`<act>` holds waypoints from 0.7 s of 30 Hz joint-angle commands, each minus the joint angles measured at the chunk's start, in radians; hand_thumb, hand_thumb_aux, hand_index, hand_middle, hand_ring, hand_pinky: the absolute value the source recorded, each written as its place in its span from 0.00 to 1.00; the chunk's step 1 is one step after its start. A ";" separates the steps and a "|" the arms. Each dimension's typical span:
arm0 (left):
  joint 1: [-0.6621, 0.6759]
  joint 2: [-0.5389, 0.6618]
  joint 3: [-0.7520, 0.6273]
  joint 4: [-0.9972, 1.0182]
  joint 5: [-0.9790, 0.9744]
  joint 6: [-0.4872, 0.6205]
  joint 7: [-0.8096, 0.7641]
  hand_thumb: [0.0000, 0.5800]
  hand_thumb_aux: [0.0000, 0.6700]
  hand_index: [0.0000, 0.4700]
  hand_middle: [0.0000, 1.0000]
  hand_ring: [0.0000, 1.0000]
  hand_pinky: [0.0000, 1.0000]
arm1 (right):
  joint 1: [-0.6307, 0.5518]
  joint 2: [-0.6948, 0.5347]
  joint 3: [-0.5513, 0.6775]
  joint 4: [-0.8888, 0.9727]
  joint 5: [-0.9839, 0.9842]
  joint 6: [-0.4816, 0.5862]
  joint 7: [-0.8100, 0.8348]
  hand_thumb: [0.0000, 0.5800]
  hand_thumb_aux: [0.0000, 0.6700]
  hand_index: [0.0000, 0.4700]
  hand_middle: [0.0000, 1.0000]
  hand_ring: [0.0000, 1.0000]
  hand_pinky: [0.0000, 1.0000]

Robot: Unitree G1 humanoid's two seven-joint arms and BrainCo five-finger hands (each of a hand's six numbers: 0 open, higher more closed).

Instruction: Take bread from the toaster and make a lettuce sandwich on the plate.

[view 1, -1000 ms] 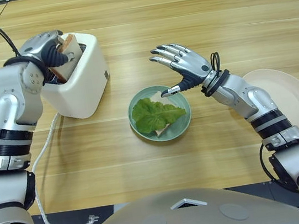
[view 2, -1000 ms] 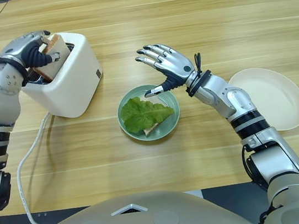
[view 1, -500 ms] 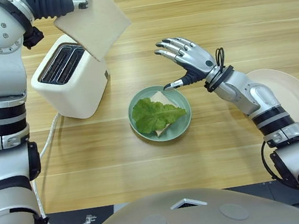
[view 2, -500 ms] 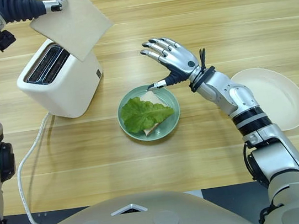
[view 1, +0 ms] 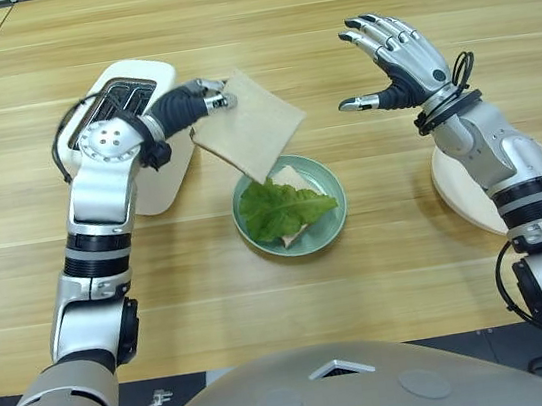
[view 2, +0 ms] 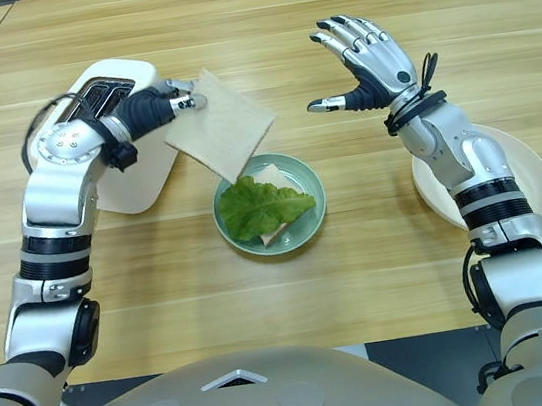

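Tilted bread slice (view 1: pixel 248 127) above the green plate (view 1: pixel 334 220).
Left hand (view 1: pixel 198 100) fingers grip its corner beside the toaster (view 1: pixel 133 81); lettuce (view 1: pixel 280 210) covers a lower slice (view 1: pixel 294 177) on the plate; right hand (view 1: pixel 393 49) hovers, fingers spread.

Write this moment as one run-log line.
left hand: shut on bread slice near green plate | right hand: open, raised | lettuce on lower slice

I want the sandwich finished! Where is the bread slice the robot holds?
Left of centre, the left hand holds the bread slice tilted between the toaster and the green plate, its low corner over the lettuce.
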 commanded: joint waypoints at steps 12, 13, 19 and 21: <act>-0.071 -0.064 -0.266 0.277 0.069 -0.138 -0.091 1.00 1.00 1.00 0.00 0.00 0.00 | 0.005 -0.011 0.011 -0.008 0.038 -0.017 0.056 0.00 0.00 0.00 0.00 0.00 0.00; -0.078 -0.072 -0.278 0.303 0.085 -0.162 -0.078 1.00 1.00 1.00 0.00 0.00 0.00 | 0.005 -0.010 0.014 -0.012 0.040 -0.018 0.061 0.00 0.00 0.00 0.00 0.00 0.00; -0.086 -0.092 -0.349 0.430 0.189 -0.280 -0.040 1.00 1.00 1.00 0.00 0.00 0.00 | 0.035 -0.002 0.010 -0.085 0.143 -0.083 0.135 0.00 0.00 0.00 0.00 0.00 0.00; -0.087 -0.094 -0.366 0.460 0.221 -0.318 -0.028 1.00 1.00 1.00 0.00 0.00 0.00 | 0.072 -0.007 0.011 -0.156 0.273 -0.135 0.220 0.00 0.00 0.00 0.00 0.00 0.00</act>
